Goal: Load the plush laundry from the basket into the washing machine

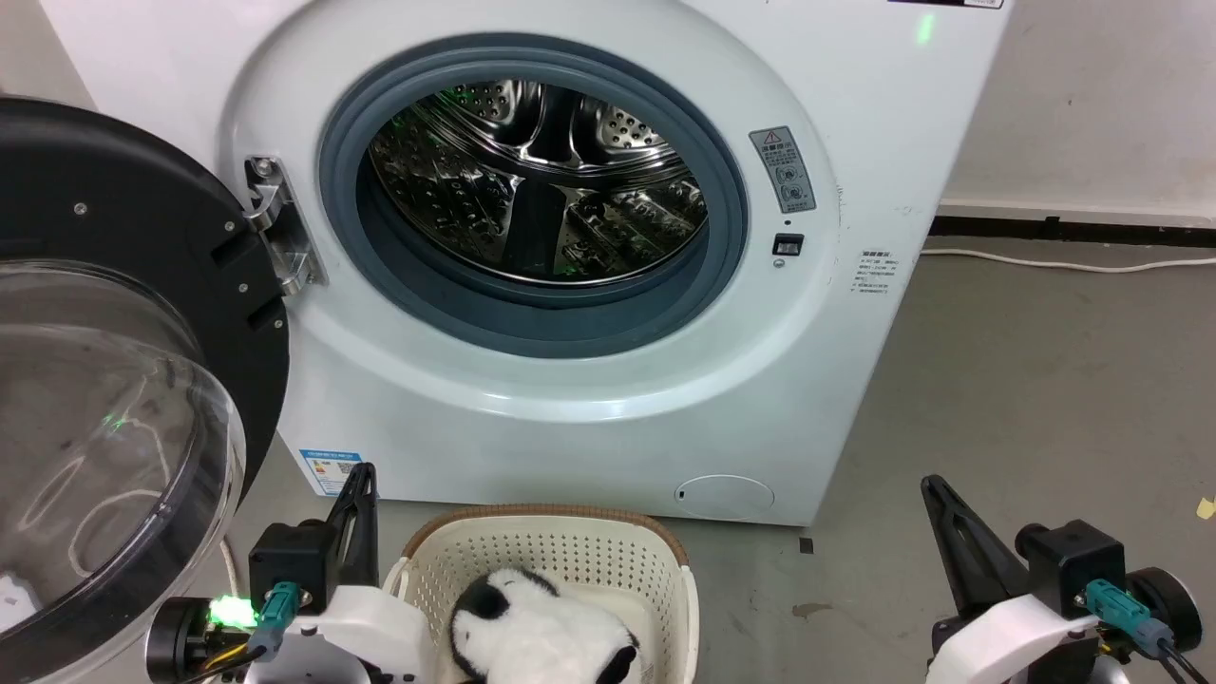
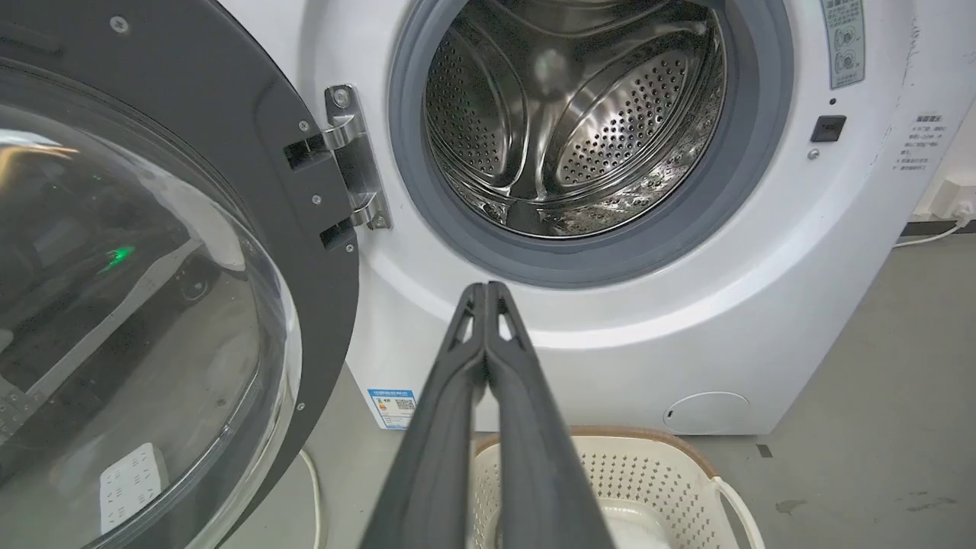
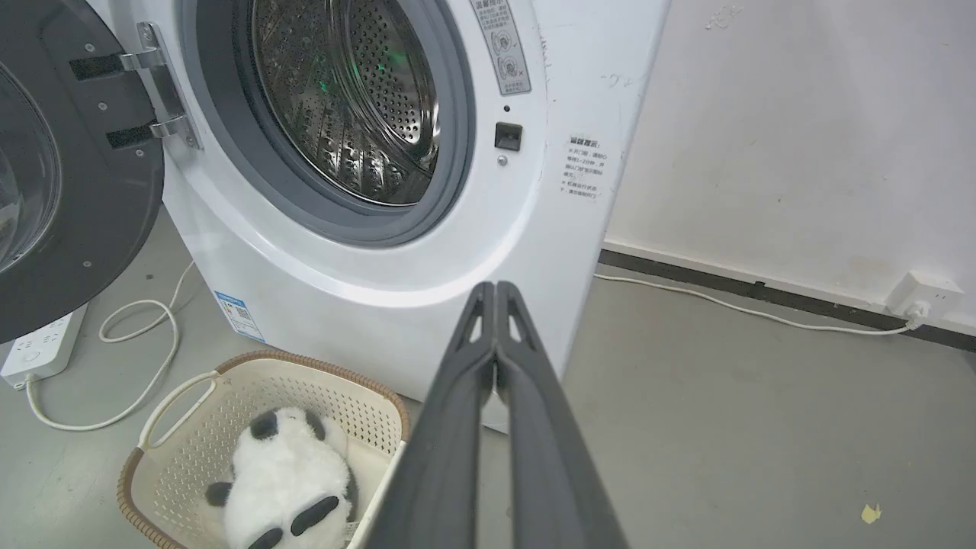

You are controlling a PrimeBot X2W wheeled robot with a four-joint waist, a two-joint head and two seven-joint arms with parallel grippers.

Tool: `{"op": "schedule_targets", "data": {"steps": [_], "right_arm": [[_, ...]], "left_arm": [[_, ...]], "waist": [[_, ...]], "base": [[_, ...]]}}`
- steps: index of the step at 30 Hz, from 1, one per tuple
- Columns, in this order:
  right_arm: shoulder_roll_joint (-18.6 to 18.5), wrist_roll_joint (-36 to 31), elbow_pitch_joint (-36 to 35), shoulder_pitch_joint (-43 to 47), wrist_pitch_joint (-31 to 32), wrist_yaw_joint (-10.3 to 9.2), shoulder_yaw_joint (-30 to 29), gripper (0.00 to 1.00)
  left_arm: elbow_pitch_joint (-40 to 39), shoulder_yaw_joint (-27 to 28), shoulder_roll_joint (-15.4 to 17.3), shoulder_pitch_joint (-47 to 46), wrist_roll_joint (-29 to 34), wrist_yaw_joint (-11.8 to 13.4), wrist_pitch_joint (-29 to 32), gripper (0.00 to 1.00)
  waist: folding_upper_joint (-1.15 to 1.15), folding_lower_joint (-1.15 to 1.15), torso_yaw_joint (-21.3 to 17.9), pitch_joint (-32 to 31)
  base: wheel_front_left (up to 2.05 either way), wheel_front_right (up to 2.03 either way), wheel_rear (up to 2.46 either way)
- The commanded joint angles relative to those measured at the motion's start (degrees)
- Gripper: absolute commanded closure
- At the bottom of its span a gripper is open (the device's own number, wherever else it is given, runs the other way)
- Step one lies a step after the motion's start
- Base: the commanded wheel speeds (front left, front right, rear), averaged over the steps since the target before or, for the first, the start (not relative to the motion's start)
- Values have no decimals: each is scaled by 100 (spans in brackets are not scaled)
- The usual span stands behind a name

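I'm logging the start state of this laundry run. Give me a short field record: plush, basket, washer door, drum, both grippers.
plush: lying in the basket, not gripped
basket: on the floor, in front of the washer
door: open, swung to the robot's left
drum: visible part is bare steel, no laundry seen
left gripper: shut, holding nothing, left of the basket
right gripper: shut, holding nothing, right of the basket

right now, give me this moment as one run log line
stage: not started | panda toy: in basket | washer: door open, drum empty | left hand: shut, empty | right hand: shut, empty
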Motion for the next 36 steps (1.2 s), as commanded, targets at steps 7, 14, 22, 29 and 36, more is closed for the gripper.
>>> {"op": "schedule_targets", "data": {"steps": [7, 14, 22, 29, 36], "right_arm": [[0, 33, 7, 3, -22, 0, 3, 0], [0, 99, 8, -9, -105, 0, -55, 0], [0, 188, 35, -84, -201, -1, -120, 0], [0, 197, 27, -172, -284, -1, -162, 0], [0, 288, 12, -291, -368, -1, -189, 0]], "left_arm": [[1, -13, 0, 0, -15, 4, -22, 0], [27, -88, 0, -4, -58, 5, -106, 0], [192, -173, 0, -70, -85, -16, -202, 0], [493, -213, 15, -231, -108, -49, -285, 0], [942, -230, 56, -490, -165, -92, -369, 0]], "waist": [[0, 0, -1, 2], [0, 0, -22, 49], [0, 0, -105, 249], [0, 0, -214, 546], [0, 0, -348, 891]], "base": [[0, 0, 0], [0, 0, 0], [0, 0, 0], [0, 0, 0], [0, 0, 0]]}}
